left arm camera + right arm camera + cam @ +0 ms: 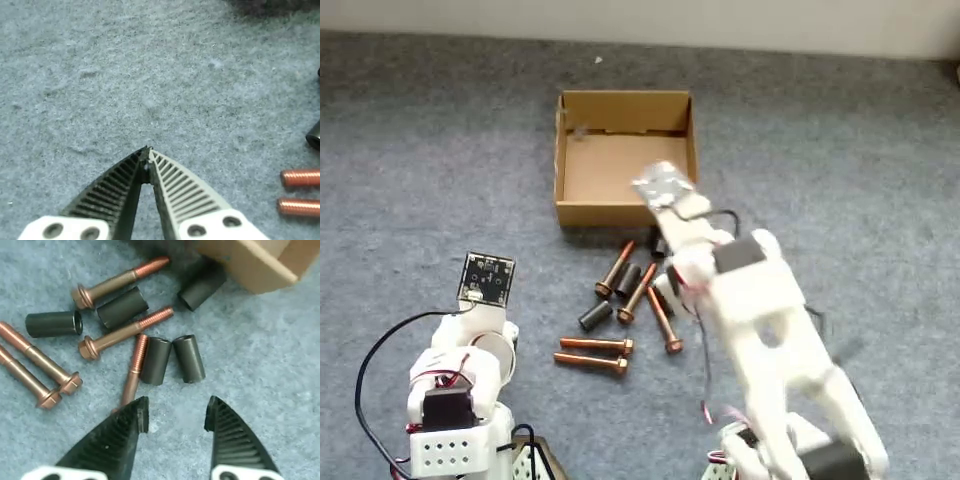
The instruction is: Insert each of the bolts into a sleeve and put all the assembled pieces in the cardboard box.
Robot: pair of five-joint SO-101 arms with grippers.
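R gripper (176,413) agape, bolt (134,371), 2 sleeves (156,360) ahead; box (250,267) beyond, grey carpet (280,340)

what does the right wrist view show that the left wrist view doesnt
Right wrist, not left: the open right gripper, the cardboard box corner, three bolts and four sleeves. Left wrist, not right: the shut left gripper. Both: grey carpet, the two side-by-side bolts and probably the sleeve beside them, cut off at the left wrist picture's edge.
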